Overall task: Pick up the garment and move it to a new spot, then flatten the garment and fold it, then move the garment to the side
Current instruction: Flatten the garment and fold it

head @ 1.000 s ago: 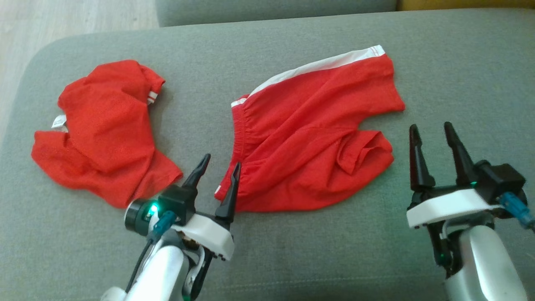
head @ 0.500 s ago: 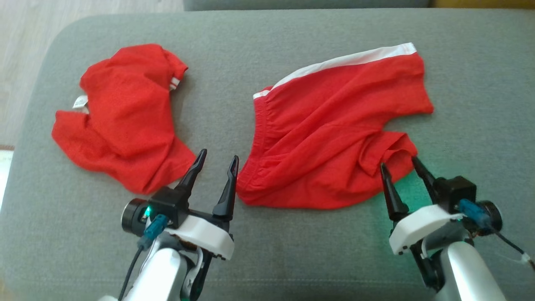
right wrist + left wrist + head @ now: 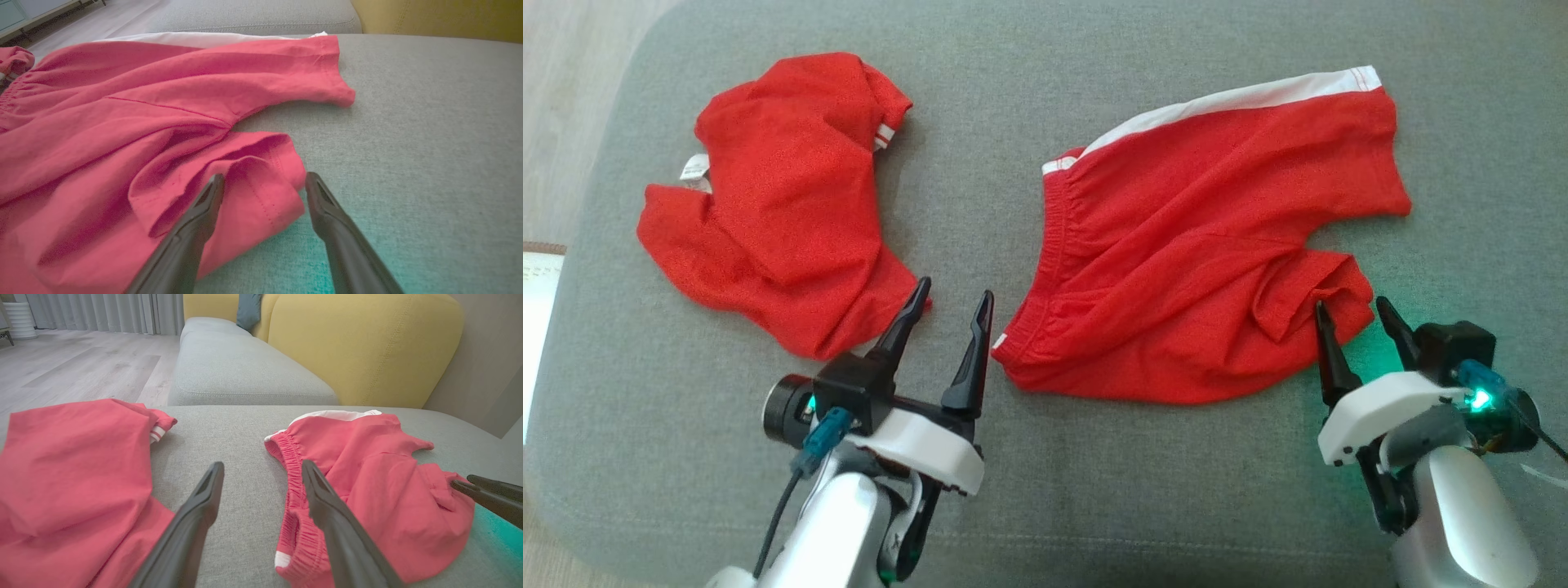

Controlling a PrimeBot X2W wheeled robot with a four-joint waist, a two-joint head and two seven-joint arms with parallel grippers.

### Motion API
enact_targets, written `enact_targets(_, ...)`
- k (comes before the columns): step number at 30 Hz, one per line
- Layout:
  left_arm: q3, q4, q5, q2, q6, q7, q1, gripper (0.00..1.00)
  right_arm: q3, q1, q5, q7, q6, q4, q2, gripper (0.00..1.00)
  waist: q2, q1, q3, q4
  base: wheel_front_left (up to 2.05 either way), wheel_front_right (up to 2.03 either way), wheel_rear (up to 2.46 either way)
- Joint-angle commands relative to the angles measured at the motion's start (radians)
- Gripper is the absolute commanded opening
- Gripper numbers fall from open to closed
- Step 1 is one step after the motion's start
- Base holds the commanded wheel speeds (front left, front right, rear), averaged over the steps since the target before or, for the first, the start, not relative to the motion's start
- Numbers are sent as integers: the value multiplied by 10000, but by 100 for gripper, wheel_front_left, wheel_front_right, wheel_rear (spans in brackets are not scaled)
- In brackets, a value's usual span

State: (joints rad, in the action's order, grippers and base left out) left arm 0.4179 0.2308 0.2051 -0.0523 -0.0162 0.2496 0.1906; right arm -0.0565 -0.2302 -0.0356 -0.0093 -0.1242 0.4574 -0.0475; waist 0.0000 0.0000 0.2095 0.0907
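The garment, a pair of red shorts point(image 3: 1192, 245) with a white side stripe and an elastic waistband, lies crumpled on the grey sofa cushion point(image 3: 1111, 498). My left gripper point(image 3: 956, 288) is open just left of the waistband's near corner; in the left wrist view the shorts point(image 3: 376, 477) lie right of its fingers point(image 3: 262, 464). My right gripper point(image 3: 1351, 304) is open at the folded near leg hem. In the right wrist view its fingers point(image 3: 264, 176) straddle that hem of the shorts point(image 3: 122, 122), holding nothing.
A second red garment, a crumpled shirt point(image 3: 776, 204) with a white label, lies left of my left gripper. Wooden floor point(image 3: 564, 65) lies beyond the cushion's left edge. Another grey seat point(image 3: 237, 363) and a yellow backrest point(image 3: 359, 347) stand behind.
The head camera has shifted, so both garments sit differently in the picture. My right gripper has come in from the bare cushion to the shorts' near leg hem. Both grippers stay open.
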Motion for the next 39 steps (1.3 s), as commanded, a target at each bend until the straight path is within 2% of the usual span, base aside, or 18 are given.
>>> enact_targets(1, -277, -379, 59, 18, 30, 122, 432, 100, 249, -405, -69, -120, -65, -149, -28, 100, 0, 0, 71, -31, 0, 0, 0)
enact_targets(2, -275, -389, 63, 18, 20, 122, 453, 100, 277, -457, -78, -126, -65, -77, -28, 100, 0, 0, 103, -50, 0, 0, 0)
enact_targets(3, -273, -396, 66, 19, 15, 122, 474, 100, 304, -510, -97, -135, -65, -6, -28, 89, 0, 0, 131, -69, 0, 0, 0)
enact_targets(4, -269, -402, 69, 19, 12, 122, 493, 100, 335, -563, -116, -140, -65, 65, -28, 40, 0, 0, 152, -88, 0, 0, 0)
enact_targets(5, -266, -407, 71, 19, 9, 122, 508, 100, 375, -616, -132, -145, -65, 129, -28, 0, 0, 0, 171, -114, 0, 0, 0)
enact_targets(15, -412, -385, 1, 19, 17, 122, 400, 100, 361, -559, -393, -422, -65, -229, -28, 0, 0, 0, -129, -705, 0, 0, 0)
enact_targets(25, -305, -605, 163, 20, -130, 122, 80, 100, -406, 796, -539, 743, -65, -2448, -28, 0, 0, 0, -769, -1319, 0, 0, 0)
enact_targets(33, -150, -829, 240, 20, -138, 122, 127, 100, -786, 1358, -794, 2171, -65, -4460, -28, 0, 0, 0, -503, -1037, 0, 0, 0)
enact_targets(39, -5, -862, 293, 20, -70, 122, 345, 100, -906, 383, -506, 2881, -65, -4612, -28, 0, 0, 0, -5, -476, 0, 0, 0)
